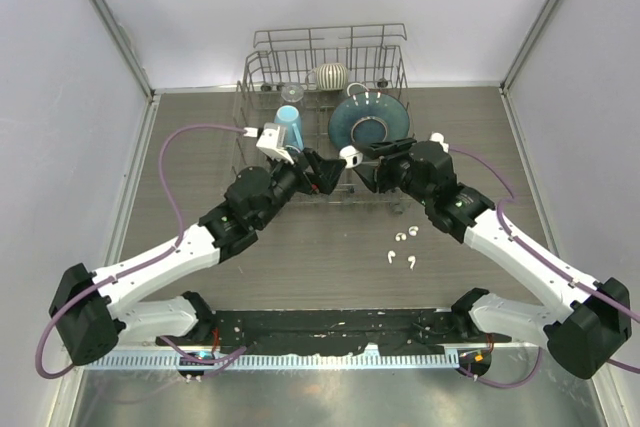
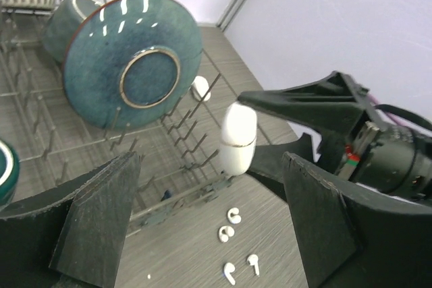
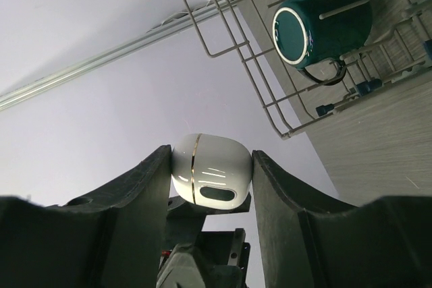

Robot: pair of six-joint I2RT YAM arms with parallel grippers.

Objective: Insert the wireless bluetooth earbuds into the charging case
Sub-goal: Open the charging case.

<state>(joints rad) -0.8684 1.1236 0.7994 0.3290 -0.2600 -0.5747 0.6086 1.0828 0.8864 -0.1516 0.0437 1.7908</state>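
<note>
Black fingers of the left gripper (image 1: 320,173) stand wide apart and hold nothing, pointed toward the charging case (image 2: 238,138) in front of the dish rack (image 1: 330,31); the white case is held up off the table (image 1: 300,267), pinched across its sides by the right gripper (image 3: 210,156), whose fingers press on both flanks; its gold seam looks closed, so the lid appears not yet open; further right, the four earbuds (image 2: 234,216) lie loose on the wood-grain top, close together, apart from the case and none of them inside it; the step in hand seems to be presenting the case for opening; the next move likely calls for the left fingers to catch the lid at the seam and lift it while the right grip holds firm, a delicate job on a smooth, rounded shell.
</note>
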